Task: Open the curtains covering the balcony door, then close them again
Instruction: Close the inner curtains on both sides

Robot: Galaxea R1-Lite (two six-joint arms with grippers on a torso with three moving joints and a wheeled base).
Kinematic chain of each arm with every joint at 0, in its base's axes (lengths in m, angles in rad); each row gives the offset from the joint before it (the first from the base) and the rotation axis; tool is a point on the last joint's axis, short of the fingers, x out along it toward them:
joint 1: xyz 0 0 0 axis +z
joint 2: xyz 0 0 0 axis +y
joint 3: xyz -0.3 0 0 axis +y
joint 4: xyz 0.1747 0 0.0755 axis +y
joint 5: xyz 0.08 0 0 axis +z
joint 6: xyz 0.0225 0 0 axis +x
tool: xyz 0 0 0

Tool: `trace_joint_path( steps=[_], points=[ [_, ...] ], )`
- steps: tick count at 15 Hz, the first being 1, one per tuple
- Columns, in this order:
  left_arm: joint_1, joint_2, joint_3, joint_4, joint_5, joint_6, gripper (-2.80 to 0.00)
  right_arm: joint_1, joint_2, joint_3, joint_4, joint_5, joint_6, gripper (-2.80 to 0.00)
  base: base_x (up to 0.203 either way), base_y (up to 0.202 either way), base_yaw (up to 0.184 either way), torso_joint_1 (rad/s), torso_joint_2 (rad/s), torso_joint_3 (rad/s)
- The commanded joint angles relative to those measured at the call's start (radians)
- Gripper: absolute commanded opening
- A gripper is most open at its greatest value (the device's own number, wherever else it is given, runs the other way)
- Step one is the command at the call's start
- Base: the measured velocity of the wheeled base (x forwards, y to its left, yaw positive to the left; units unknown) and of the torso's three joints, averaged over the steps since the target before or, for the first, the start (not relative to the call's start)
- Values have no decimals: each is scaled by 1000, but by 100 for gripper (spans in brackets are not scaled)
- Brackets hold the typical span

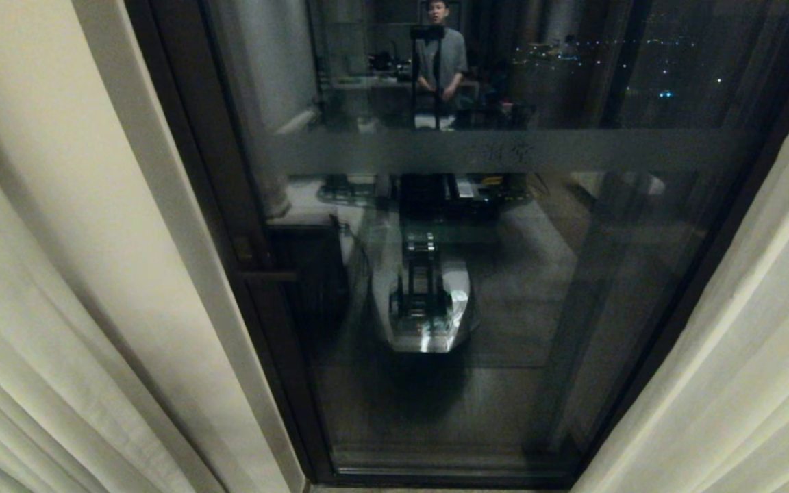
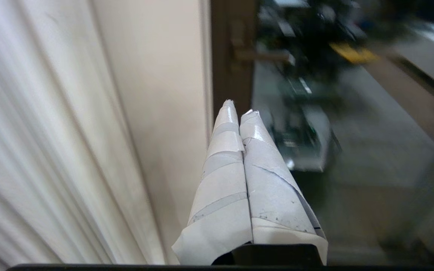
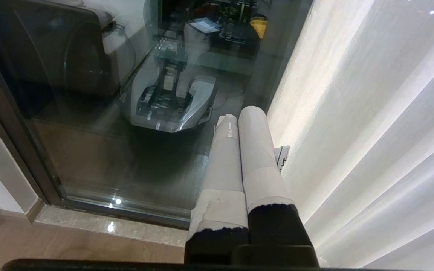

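Night is darkening the door [image 1: 477, 287] glass while the curtains [image 1: 38, 329] are hanging parted at both sides, soft and light, likely best pinched at an inner edge fold, with left gripper [image 2: 237, 107] and right gripper [image 3: 239, 113] jaws pressed together, empty.

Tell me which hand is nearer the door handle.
Left. The left hand, shut, points toward the door handle beside the left curtain. The right hand, shut, sits across the door by the right curtain.
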Motion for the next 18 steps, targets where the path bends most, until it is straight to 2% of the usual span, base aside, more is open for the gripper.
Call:
trace_joint_path(
  steps=[1,4,11,14,18],
  points=[
    [0,58,-94,17,38,-1,-280,0,2,0,0,1,-1,-280,0,0,0,0,0,0],
    [-2,223,-238,19,132,-1,-280,0,2,0,0,1,-1,-280,0,0,0,0,0,0],
    [-1,627,-596,19,467,-22,-280,0,2,0,0,1,-1,-280,0,0,0,0,0,0],
    [9,732,-693,19,522,-36,-280,0,2,0,0,1,-1,-280,0,0,0,0,0,0],
    [112,841,-799,17,526,-36,-280,0,2,0,0,1,-1,-280,0,0,0,0,0,0]
  ],
)
